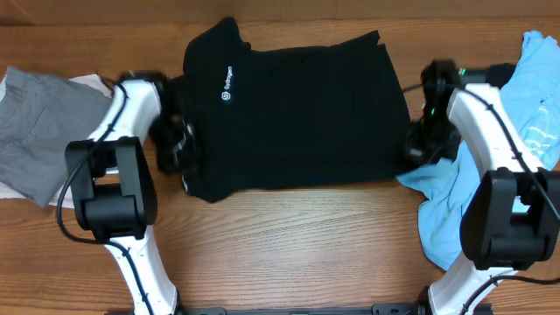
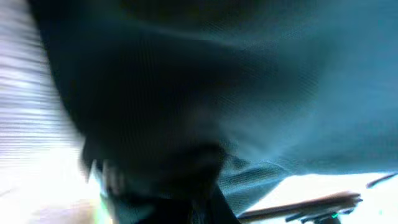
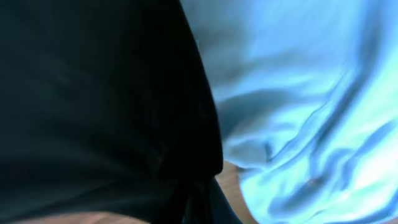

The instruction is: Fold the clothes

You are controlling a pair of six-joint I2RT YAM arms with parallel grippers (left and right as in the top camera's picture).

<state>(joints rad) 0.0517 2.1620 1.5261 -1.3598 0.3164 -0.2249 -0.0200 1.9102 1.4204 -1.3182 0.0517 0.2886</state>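
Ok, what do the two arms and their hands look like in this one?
Both the left arm and right arm have white curved links, bulky black joint housings and thin black cables. The left hand and right hand are black. A small green light glows near the right wrist.

An overhead camera looks straight down on the whole table [image 1: 289, 227], while both wrist cameras sit blurred-close against the black shirt [image 1: 297, 114], the right also catching the light blue shirt [image 3: 311, 93].
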